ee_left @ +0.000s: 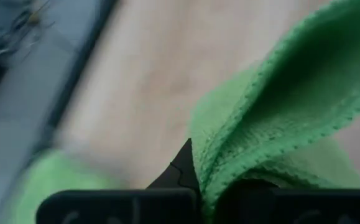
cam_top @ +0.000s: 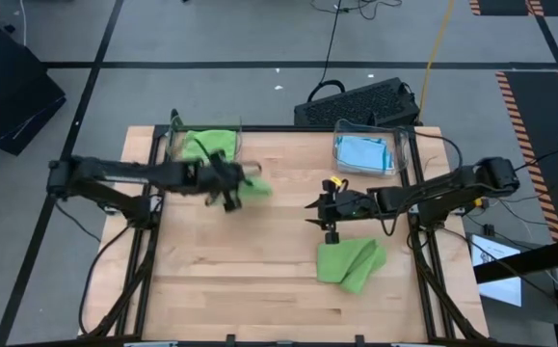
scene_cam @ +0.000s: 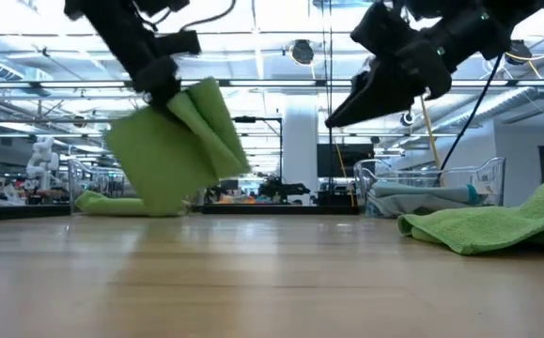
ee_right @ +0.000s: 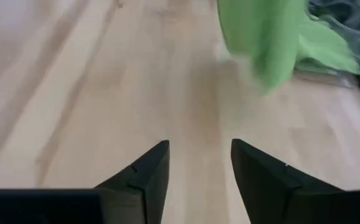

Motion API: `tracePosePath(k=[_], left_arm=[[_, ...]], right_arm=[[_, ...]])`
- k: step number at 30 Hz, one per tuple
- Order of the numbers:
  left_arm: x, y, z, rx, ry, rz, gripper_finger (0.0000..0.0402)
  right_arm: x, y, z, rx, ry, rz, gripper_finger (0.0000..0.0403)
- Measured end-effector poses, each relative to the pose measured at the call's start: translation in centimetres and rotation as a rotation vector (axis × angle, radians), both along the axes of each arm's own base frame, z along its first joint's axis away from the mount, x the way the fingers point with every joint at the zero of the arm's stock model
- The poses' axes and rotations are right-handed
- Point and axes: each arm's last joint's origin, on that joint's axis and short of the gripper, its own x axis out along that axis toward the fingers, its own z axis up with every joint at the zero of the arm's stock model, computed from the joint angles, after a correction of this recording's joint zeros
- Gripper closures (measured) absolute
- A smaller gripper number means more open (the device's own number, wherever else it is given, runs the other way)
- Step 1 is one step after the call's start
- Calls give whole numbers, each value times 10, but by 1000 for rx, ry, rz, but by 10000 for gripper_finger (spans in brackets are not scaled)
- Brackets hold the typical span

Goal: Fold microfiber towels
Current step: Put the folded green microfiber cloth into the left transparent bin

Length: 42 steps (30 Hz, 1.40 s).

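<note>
My left gripper (cam_top: 230, 189) is shut on a lime green towel (cam_top: 252, 186), held in the air above the table's far left part; the towel also shows in the low view (scene_cam: 173, 150). More green towels (cam_top: 206, 145) lie in a clear bin at the far left. A crumpled green towel (cam_top: 349, 262) lies on the table at the near right. Light blue towels (cam_top: 363, 152) lie in a clear bin at the far right. My right gripper (ee_right: 199, 163) is open and empty above the table's middle right. My left gripper pinches a bunched fold of the green towel (ee_left: 223, 168) between its two fingers, several layers. The fingers slant down from the table's left side. The towel (scene_cam: 163, 174) hangs below the fingers, slack and lifted clear of the table.
A clear bin (cam_top: 174, 130) with green towels stands at the far left, a clear bin (cam_top: 401, 145) with blue towels at the far right. A large black case lies beyond the far edge. Bare wood (cam_top: 230, 280) lies at the near left.
</note>
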Motion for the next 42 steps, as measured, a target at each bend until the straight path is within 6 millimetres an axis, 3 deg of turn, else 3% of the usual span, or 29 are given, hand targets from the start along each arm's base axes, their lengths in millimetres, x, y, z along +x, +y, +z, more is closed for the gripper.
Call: tracePosePath(k=[7,12,17,25,30,42], left_arm=[[-18,43,73,271,40,90,398],[-32,71,100,375,133,155,398],[-44,103,94,428,268,156,396],[-48,152,50,366,461,198,395],[-41,166,17,390,577,117,397],[-31,174,-7,442,693,18,396]], right_arm=[[-12,-10,-9,-86,15,-56,240],[-11,-17,-7,-103,-8,-84,241],[-9,-21,-4,-123,-40,-87,241],[-8,-22,-2,-126,-64,-87,241],[-8,-22,-2,-121,-66,-90,241],[-7,-26,-1,-127,-68,-101,241]])
